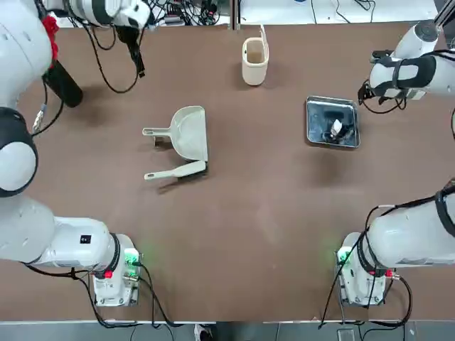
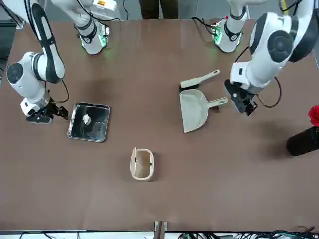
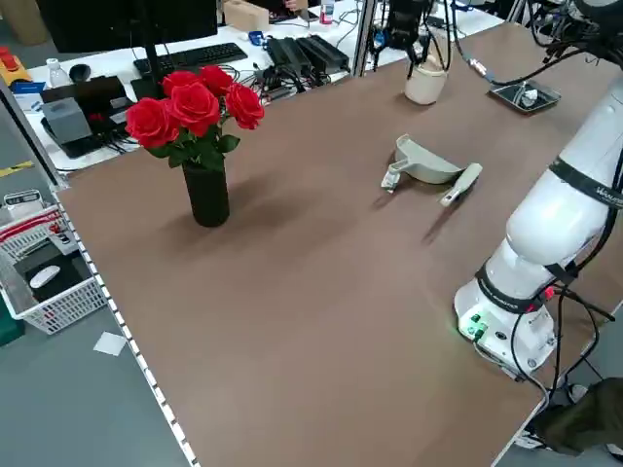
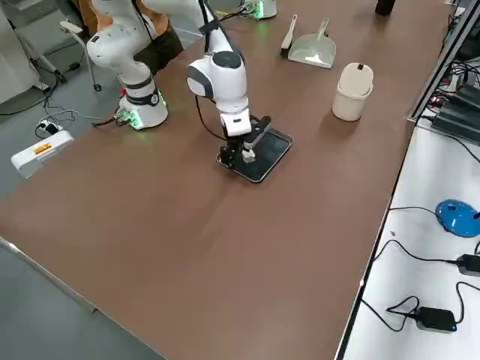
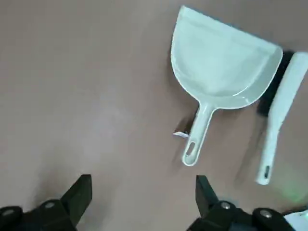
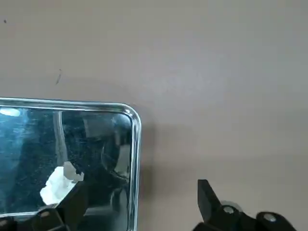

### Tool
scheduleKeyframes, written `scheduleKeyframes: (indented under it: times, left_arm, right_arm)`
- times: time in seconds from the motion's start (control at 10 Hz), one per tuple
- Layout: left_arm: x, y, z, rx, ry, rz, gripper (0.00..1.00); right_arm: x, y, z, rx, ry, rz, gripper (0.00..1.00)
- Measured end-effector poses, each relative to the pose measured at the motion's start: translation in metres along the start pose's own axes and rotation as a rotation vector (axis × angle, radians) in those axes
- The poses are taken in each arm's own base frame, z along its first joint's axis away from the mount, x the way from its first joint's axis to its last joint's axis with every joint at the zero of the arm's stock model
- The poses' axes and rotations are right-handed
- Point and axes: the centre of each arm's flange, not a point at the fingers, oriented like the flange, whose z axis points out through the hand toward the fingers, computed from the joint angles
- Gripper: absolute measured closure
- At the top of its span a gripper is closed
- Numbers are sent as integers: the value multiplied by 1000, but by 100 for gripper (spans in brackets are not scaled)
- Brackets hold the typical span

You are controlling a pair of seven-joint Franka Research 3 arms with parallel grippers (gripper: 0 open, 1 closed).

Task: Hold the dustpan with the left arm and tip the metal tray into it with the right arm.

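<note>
Dustpan, handle turned toward left claw, presumably for grasping; tray laid flat, crumpled scrap contained; both claws, right above tray edge, spread wide, empty.

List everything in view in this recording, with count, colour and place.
dustpan: 1, cream-white, on the table beside the brush
hand brush: 1, cream with dark bristles, on the table
metal tray: 1, silver, on the table near the right arm
crumpled scrap: 1, white, in the tray
lidded bin: 1, cream, at the table's far side
roses: several, red, in the vase
vase: 1, black, on the table
left gripper: 1, black, open, above the table near the dustpan
right gripper: 1, black, open, at the tray's edge
</note>
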Motion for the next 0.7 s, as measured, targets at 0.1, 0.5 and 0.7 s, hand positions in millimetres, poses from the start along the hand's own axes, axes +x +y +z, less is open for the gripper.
scheduleKeyframes:
  times: [0.1, 0.5, 0.7]
  left_arm:
    - [2, 5, 17, 7, 3, 58, 6]
    - [1, 30, 91, 74, -9, 237, 8]
    - [6, 56, 121, 70, -14, 292, 9]
  right_arm:
    - [-1, 0, 8, -3, 3, -1, 0]
    - [-10, -3, 57, -18, 3, -12, 0]
    - [-14, -4, 73, -19, -11, -14, 0]
